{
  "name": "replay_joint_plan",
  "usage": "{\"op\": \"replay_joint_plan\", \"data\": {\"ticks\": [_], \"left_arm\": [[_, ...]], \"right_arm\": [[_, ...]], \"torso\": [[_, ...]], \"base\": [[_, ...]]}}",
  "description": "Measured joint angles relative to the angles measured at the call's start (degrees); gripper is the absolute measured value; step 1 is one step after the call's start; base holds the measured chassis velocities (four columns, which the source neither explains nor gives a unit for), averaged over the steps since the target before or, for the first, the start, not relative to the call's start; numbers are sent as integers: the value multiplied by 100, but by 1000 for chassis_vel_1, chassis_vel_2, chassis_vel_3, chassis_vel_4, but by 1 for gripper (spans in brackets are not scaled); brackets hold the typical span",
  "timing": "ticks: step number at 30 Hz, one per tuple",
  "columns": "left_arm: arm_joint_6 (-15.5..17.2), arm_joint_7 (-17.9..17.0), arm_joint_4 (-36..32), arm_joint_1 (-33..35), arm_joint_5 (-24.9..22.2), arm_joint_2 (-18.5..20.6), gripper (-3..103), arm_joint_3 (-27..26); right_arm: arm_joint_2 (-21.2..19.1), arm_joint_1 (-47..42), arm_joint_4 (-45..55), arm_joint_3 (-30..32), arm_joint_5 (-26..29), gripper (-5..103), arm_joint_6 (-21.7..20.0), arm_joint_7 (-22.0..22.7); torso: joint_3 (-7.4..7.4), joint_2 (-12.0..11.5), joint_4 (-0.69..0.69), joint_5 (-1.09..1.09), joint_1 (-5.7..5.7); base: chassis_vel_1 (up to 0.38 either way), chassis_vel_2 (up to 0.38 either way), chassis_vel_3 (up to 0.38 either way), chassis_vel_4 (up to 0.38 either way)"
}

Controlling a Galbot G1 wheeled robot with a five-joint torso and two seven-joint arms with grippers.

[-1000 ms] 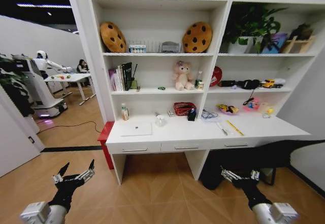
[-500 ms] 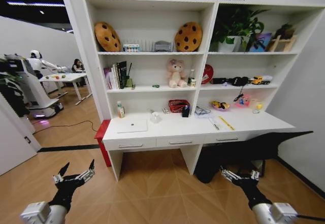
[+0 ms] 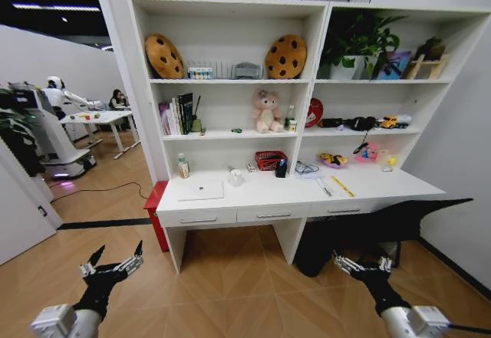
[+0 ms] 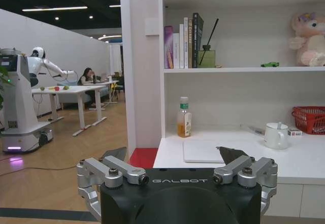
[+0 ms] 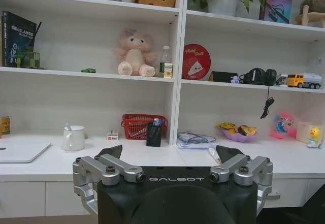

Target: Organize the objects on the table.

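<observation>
The long white table with drawers stands ahead, joined to tall shelving. On it lie a slim silver laptop, a small bottle, a white mug, a red basket, a black pen holder, pens and a yellow ruler. A small green item sits on the shelf above. My left gripper and right gripper hang low over the floor, well short of the table, both open and empty. The left wrist view shows the laptop and bottle.
A pink plush bear, cookie cushions, books and a plant fill the shelves. A red box stands by the table's left leg. A dark chair sits under its right part. Another robot stands far left.
The whole picture has shifted a little, so the camera moved; the table now looks slightly farther and more to the left. Both grippers keep the same pose.
</observation>
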Motion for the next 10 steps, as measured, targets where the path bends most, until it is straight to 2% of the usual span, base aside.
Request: {"op": "replay_joint_plan", "data": {"ticks": [10], "left_arm": [[0,0,0,0,0,0,100,0]], "right_arm": [[0,0,0,0,0,100,0,0]], "torso": [[0,0,0,0,0]], "base": [[0,0,0,0]]}}
